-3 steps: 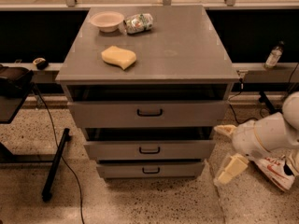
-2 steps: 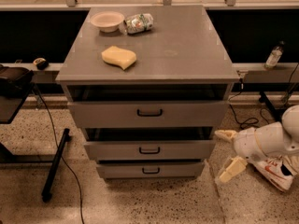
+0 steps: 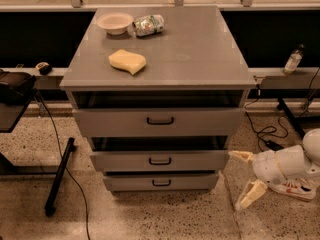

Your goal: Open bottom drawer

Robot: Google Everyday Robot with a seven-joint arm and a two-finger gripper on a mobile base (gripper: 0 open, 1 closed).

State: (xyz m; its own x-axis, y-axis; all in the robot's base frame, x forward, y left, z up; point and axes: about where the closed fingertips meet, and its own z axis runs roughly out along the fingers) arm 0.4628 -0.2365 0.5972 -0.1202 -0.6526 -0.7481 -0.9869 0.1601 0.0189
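Observation:
The grey cabinet [image 3: 165, 59] has three drawers, each pulled out a little. The bottom drawer [image 3: 161, 182] is the slimmest front, low near the floor, with a small black loop handle [image 3: 161, 183]. Above it are the middle drawer [image 3: 160, 160] and the tallest top drawer [image 3: 160, 121]. My gripper [image 3: 246, 178] is low at the right of the cabinet, just off the bottom drawer's right end, not touching it. Its two cream fingers [image 3: 252, 194] are spread wide apart and hold nothing.
On the cabinet top lie a yellow sponge [image 3: 128, 61], a white bowl [image 3: 115, 23] and a crushed bottle [image 3: 148, 25]. A black stand leg [image 3: 59, 176] and cable cross the floor at left. A bottle [image 3: 292, 60] stands on the right ledge; cables lie at right.
My arm and gripper have dropped lower and drawn slightly right, away from the cabinet's side. The drawers have not moved.

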